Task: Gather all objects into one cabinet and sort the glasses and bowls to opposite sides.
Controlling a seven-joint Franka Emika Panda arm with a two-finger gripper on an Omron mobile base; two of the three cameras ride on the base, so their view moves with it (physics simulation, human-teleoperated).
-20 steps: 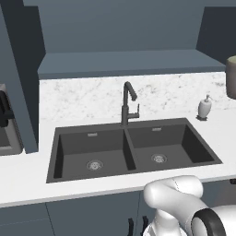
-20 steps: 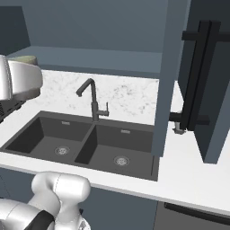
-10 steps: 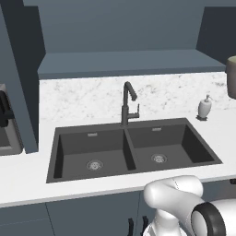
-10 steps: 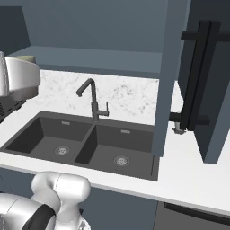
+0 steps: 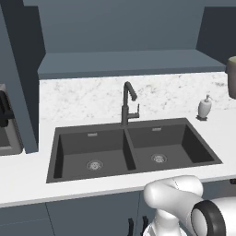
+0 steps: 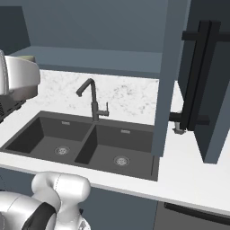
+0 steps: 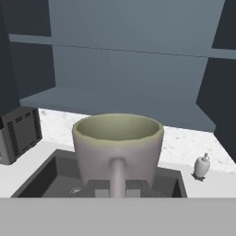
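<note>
The greyish-tan cup [image 7: 118, 143] is close in the hand view, upright, its handle pointing toward the camera. My gripper [image 7: 117, 188] is shut on it, the dark fingers [image 7: 98, 186] showing at its base. The cup's edge also appears at the right border of the left base view [image 5: 232, 76] and behind the white hand in the right base view [image 6: 27, 58]. Ahead, the slate-blue cabinet [image 7: 124, 78] stands open, with its shelf [image 7: 120, 48] and floor [image 7: 115, 108] bare. Its open door [image 6: 211, 90] carries black bar handles [image 6: 197, 76]. The red cup, orange cup and black bowl are out of view.
Below the cup lies the black double sink [image 5: 131, 147] with a dark faucet [image 5: 128, 103]. A white soap bottle [image 5: 204, 107] stands on the counter at the right. A dark appliance [image 7: 20, 131] sits on the counter to the left. A cabinet side panel [image 6: 166, 81] hangs near the open door.
</note>
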